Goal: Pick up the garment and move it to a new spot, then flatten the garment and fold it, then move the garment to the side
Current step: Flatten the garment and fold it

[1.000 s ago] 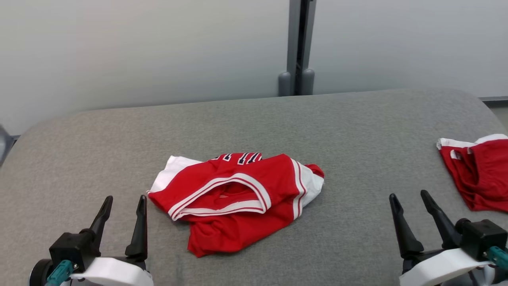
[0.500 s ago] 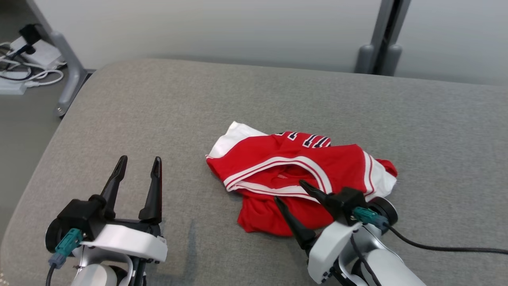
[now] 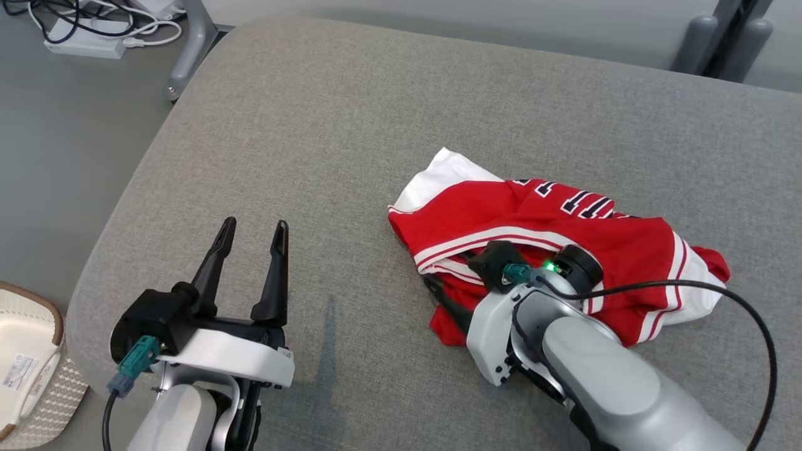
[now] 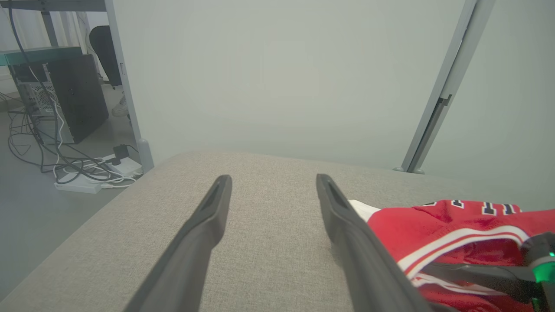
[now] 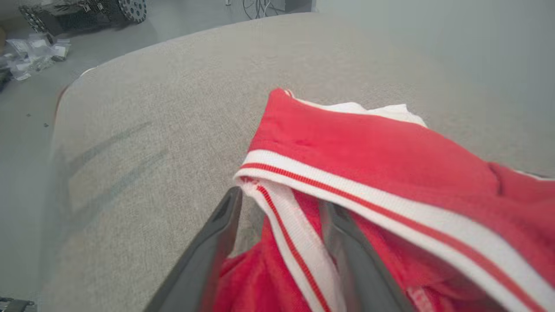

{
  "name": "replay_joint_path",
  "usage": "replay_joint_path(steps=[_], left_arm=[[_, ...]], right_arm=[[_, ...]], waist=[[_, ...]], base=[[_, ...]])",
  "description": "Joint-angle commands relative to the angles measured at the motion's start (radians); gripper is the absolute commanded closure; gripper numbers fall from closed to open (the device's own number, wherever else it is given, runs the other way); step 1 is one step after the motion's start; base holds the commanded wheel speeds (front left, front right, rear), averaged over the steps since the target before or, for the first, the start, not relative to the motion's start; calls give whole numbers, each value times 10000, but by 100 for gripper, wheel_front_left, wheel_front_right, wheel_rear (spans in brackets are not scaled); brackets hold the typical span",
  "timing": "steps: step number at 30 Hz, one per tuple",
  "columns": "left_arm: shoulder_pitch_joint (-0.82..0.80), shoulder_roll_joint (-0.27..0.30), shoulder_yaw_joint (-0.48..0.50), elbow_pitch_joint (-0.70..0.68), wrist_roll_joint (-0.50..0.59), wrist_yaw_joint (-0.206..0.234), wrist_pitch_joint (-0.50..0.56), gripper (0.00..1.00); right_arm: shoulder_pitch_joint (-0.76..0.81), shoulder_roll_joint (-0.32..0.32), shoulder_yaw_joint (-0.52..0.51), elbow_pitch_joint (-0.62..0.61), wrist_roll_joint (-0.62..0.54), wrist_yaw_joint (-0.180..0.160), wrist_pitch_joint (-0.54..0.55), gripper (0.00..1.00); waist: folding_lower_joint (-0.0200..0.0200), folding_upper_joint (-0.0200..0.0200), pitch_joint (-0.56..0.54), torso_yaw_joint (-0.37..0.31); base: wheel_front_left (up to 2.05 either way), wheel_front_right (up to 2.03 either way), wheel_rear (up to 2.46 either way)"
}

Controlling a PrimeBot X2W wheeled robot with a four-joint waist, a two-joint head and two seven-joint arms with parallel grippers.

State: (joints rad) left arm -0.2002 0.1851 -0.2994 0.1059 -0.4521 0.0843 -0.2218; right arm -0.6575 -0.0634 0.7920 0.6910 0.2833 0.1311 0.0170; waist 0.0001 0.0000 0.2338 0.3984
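Straddles the striped edge of the shirt (image 3: 564, 219) with the right gripper (image 5: 281, 201), fingers apart, evidently to pinch and lift; holds the left gripper (image 3: 255, 222) spread, idle.

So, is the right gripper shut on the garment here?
No, the right gripper stands open, one finger on each side of the white striped trim of the garment.

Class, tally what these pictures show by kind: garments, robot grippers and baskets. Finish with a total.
Garments: 1, the red jersey
Grippers: 2, the left gripper and the right gripper
Baskets: 1, the woven basket
Total: 4
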Motion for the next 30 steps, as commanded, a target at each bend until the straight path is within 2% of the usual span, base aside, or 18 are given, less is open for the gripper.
replay_joint_path(steps=[1, 2, 9, 17, 23, 30], left_arm=[[-264, -19, 12, 97, -72, -59, -99, 0], [-280, -39, 19, 156, -78, -86, -122, 0], [-372, 32, 182, 346, -59, -118, -267, 0], [-188, 246, 370, 215, 1, -3, -324, 0], [120, 459, 479, -40, 25, 208, -184, 0], [328, 652, 545, -481, 57, 421, -3, 0]], right_arm=[[-296, 4, -6, 279, 247, -8, -201, 76], [-413, 31, -44, 389, 400, -8, -289, 100], [-848, 92, -177, 283, 1229, -8, -1067, 100], [-1070, -278, -746, -1052, 1099, -8, -1511, 100], [-301, -944, -2053, -3109, 852, -8, -1098, 100], [1983, -1349, -4721, -5740, 708, -8, 59, 100]], waist=[[-1, 0, 89, 71], [-1, 0, 95, 60], [-1, 0, 25, -412], [-1, 0, -247, -1261], [-1, 0, -511, -2096], [-1, 0, -493, -2956]], base=[[0, 0, 0], [0, 0, 0], [0, 0, 0], [0, 0, 0], [0, 0, 0], [0, 0, 0]])
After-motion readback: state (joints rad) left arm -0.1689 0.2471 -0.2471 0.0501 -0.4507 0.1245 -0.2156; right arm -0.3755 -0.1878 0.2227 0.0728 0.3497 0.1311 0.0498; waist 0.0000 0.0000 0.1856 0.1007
